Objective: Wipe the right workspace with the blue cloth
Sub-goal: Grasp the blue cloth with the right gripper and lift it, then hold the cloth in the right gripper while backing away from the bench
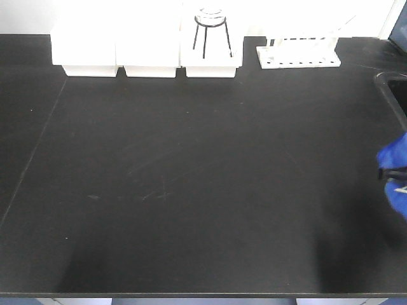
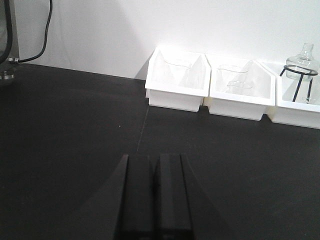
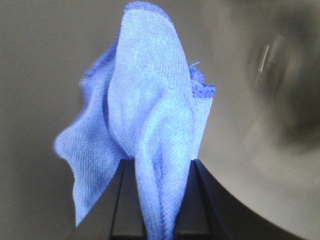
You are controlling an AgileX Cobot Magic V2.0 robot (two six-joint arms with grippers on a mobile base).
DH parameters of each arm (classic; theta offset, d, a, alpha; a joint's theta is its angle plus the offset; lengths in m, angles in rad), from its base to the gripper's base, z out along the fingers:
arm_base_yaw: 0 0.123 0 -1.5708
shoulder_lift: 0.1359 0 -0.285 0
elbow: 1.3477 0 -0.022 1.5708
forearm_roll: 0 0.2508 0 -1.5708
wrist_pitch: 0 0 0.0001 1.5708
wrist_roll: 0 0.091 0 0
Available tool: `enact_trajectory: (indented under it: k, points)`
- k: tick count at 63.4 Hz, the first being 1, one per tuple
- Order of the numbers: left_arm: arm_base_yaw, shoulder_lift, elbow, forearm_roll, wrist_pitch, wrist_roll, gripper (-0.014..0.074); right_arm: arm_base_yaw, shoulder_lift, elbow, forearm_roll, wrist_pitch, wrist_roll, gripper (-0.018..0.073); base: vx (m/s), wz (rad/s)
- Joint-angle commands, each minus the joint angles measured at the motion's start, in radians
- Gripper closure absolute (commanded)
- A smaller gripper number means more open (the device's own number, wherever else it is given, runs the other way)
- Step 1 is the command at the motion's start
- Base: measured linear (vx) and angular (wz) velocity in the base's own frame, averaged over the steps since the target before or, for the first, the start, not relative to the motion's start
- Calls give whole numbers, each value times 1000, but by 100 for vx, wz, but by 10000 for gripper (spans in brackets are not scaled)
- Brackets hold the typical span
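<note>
The blue cloth (image 3: 150, 120) fills the right wrist view, bunched and standing up between the dark fingers. My right gripper (image 3: 157, 170) is shut on it. In the front view the blue cloth (image 1: 395, 168) shows at the far right edge, above the black bench next to the sink; the gripper itself is mostly out of frame there. My left gripper (image 2: 151, 162) is shut and empty, held low over the black bench top (image 2: 75, 130) on the left side. It does not show in the front view.
Three white bins (image 1: 146, 54) stand along the back wall, one holding a glass flask on a black wire stand (image 1: 212, 28). A white rack (image 1: 297, 54) stands at the back right. A sink rim (image 1: 389, 86) lies at the right edge.
</note>
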State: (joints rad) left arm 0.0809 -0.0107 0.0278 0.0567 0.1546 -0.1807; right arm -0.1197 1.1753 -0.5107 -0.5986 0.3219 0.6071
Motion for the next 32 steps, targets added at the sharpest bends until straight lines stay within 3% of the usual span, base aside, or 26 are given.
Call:
enact_trajectory:
  k: [1, 14, 32]
  points:
    - [-3, -16, 31, -6, -83, -8, 602, -5, -130, -16, 43, -36, -52, 564, 0, 0]
    - [-3, -16, 31, -6, -83, -8, 602, -5, -339, 63, 219, -23, -195, 561, 0, 0]
    - [-3, -16, 31, -6, -83, -8, 602, -5, -524, 105, 233, 69, -220, 559, 0, 0]
